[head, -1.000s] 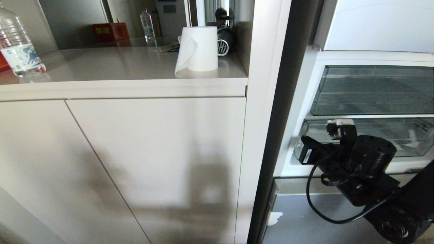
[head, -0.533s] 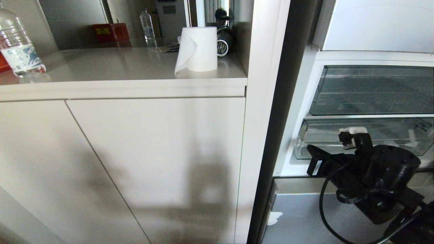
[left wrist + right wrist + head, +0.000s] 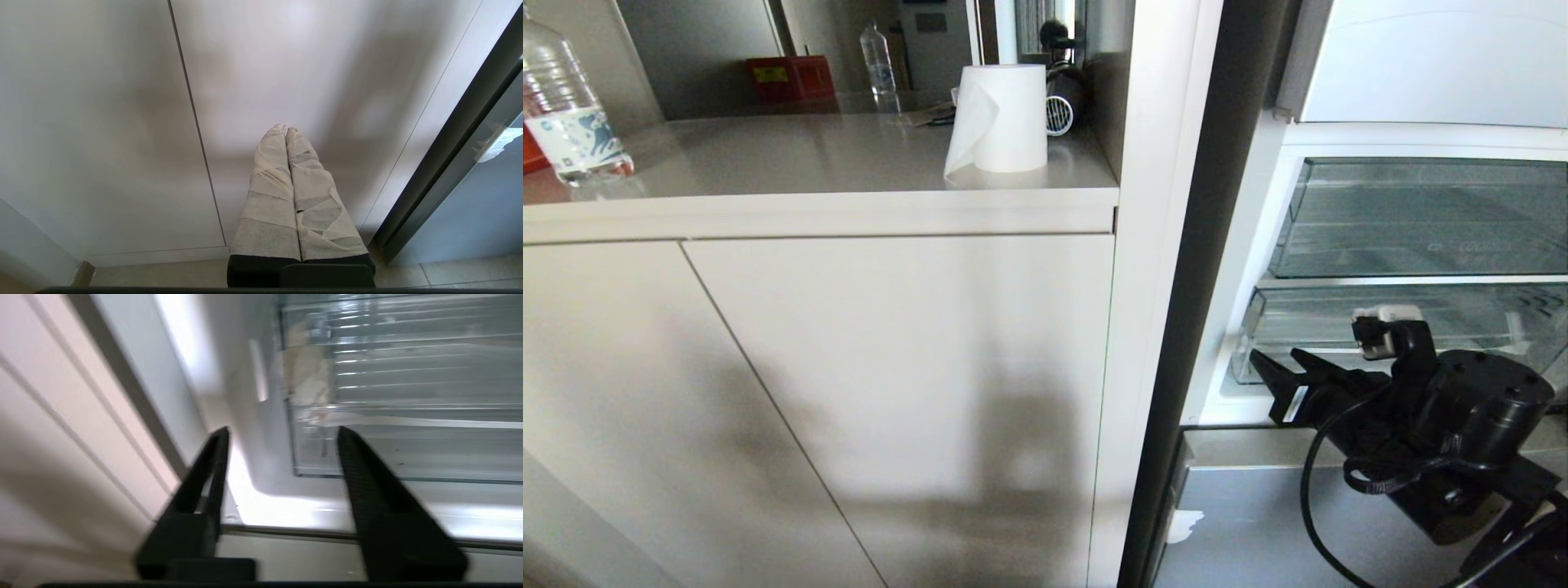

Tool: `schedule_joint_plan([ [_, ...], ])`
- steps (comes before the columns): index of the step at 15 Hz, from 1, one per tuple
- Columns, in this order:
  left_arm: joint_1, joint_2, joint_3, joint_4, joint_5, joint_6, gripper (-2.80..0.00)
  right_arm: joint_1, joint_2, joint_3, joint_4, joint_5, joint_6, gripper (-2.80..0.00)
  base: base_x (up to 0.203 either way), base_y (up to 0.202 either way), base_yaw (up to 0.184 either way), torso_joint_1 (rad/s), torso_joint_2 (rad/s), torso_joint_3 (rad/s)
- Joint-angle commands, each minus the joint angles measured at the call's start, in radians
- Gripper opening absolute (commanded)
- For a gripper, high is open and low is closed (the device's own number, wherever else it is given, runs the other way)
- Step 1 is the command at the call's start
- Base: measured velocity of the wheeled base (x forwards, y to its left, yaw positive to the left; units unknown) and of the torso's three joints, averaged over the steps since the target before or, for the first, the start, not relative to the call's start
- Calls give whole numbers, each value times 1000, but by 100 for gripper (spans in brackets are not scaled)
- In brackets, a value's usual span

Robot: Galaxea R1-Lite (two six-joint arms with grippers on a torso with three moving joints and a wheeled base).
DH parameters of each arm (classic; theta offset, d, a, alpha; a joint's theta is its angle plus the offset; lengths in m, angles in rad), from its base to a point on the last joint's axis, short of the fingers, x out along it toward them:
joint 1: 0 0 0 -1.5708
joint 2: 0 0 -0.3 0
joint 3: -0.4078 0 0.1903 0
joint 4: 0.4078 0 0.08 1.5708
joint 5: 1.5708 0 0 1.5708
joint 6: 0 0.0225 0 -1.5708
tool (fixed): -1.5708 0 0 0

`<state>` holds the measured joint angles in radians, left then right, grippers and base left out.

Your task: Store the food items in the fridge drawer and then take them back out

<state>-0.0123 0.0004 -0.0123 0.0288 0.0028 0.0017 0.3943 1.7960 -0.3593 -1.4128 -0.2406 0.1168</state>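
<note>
Right gripper (image 3: 282, 433) jaws apart, empty, drawer (image 3: 408, 396) corner just ahead, likely positioned to hook its front; left gripper (image 3: 286, 132) pressed together, parked

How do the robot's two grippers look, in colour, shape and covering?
The right gripper has two bare black tapered fingers, a round black wrist housing and a looping black cable. The left gripper has long fingers wrapped in whitish tape above a black base.

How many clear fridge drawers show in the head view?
2: the upper clear drawer, printed "coolBox", and the lower fridge drawer directly beneath it, behind the right gripper. Any farther right are out of frame.
</note>
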Motion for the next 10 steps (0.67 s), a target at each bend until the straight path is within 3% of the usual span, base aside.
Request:
schedule_joint_plan([
  [1, 0, 0, 0, 0, 1, 0, -280, -14, 17, -5, -8, -1, 0, 0, 0, 0, 0, 0, 0, 0],
  [4, 0, 0, 0, 0, 2, 0, -280, -58, 65, -15, -55, 7, 2, 0, 0, 0, 0, 0, 0, 0],
  [10, 0, 0, 0, 0, 2, 0, -280, -69, 151, -49, -117, 11, -11, 0, 0, 0, 0, 0, 0, 0],
])
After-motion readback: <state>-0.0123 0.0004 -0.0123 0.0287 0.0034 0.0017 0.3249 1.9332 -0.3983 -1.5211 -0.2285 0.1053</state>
